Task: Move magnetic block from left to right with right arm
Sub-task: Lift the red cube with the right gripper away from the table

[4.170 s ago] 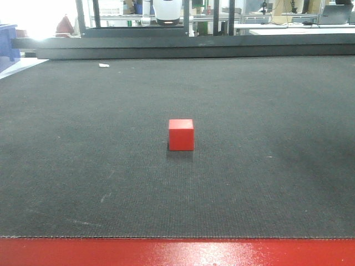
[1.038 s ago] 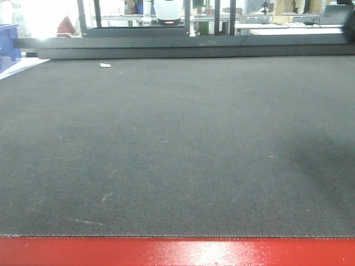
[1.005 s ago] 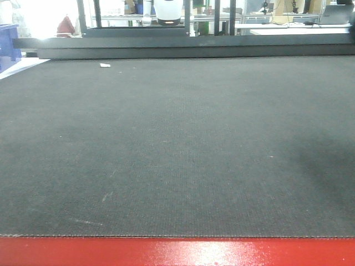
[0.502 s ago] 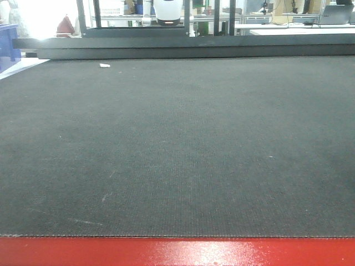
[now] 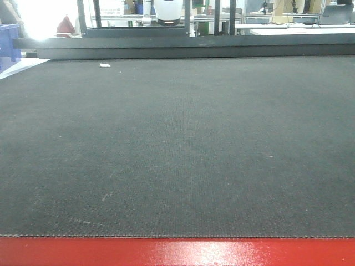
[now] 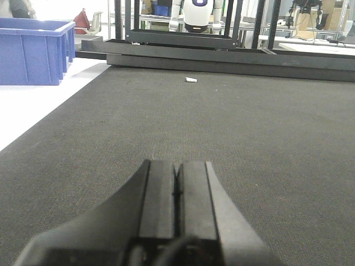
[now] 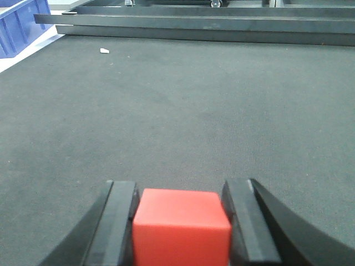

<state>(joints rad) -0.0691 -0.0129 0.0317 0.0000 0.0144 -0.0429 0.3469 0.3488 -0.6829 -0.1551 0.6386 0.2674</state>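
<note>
Dark grey woven mat (image 5: 177,144) fills the front view, red table edge (image 5: 177,252) running along its near edge. Black frame rails (image 5: 183,50) lie across the far edge, with lab clutter and a white robot body (image 5: 166,11) behind them. Small white scrap (image 5: 104,65) lies on the mat close to the far edge, toward the far-left corner. Blue bin (image 6: 33,50) stands off the mat's left edge on a white surface, seen in the left wrist view. Left gripper (image 6: 177,166) is clenched, its black fingers (image 6: 158,194) pressed flat together with nothing between them, well above the mat and pointing toward the far edge. Right gripper (image 7: 178,188) is grasping the block (image 7: 181,227): red cube sits squarely between the two black pads (image 7: 119,216), both side faces touching them, top face level, front face toward the far edge. Block shows only in the right wrist view, held over open mat, well short of the far edge, with the scrap far ahead and to the left. Cannot tell whether the block's underside touches the mat or is lifted off it.
</note>
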